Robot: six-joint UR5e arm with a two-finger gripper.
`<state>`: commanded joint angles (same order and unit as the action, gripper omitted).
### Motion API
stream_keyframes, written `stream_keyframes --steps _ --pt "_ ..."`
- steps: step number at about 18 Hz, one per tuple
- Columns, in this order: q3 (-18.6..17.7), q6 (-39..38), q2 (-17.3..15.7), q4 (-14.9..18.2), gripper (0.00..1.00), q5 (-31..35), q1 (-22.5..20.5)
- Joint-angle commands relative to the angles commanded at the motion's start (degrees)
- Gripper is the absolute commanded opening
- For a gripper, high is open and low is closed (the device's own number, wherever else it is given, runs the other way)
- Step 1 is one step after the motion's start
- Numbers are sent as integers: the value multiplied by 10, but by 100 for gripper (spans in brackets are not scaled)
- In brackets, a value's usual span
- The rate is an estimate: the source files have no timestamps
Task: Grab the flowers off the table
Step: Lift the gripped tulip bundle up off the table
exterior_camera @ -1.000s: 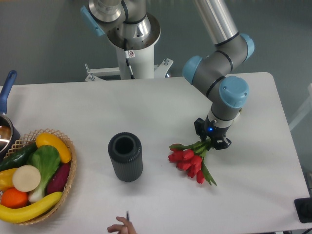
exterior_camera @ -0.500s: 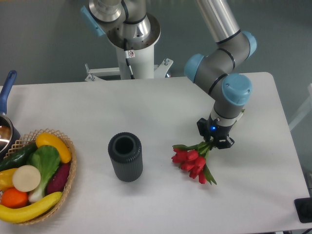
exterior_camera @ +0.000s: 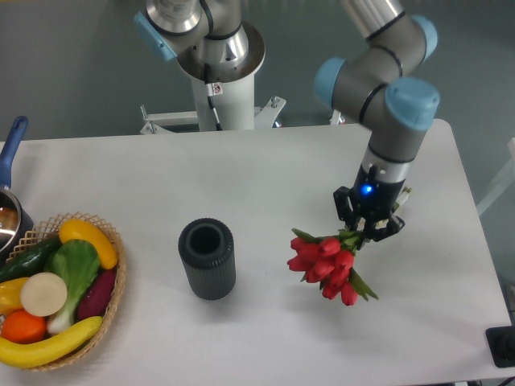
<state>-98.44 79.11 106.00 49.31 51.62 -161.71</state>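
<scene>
The flowers (exterior_camera: 328,263), a bunch of red tulips with green leaves, hang in the air above the white table (exterior_camera: 265,177) at its right side. The red heads point down and to the left. My gripper (exterior_camera: 368,231) is shut on the green stems at the bunch's upper right end. The stems are mostly hidden behind the fingers. The arm's grey links and blue caps rise above the gripper toward the top of the view.
A dark ribbed cylinder vase (exterior_camera: 208,258) stands upright left of the flowers. A wicker basket (exterior_camera: 119,273) with fruit and vegetables sits at the left edge. A pot with a blue handle (exterior_camera: 10,153) is at far left. A black object (exterior_camera: 501,346) lies at the front right corner.
My gripper has risen and moved a little right with the flowers. The bunch has come off the table and now hangs free. The hand at the front edge is gone.
</scene>
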Motion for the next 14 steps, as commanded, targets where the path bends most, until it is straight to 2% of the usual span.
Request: stream_keyframes --steps 2,6,11,14 --pt "3 -30 -22 -1 28 -72 -6" --pt "1 -48 -27 -1 28 -176 -11" --pt "0 -53 -29 -1 28 -202 -14" --pt "-8 -52 -31 -1 28 -228 -30"
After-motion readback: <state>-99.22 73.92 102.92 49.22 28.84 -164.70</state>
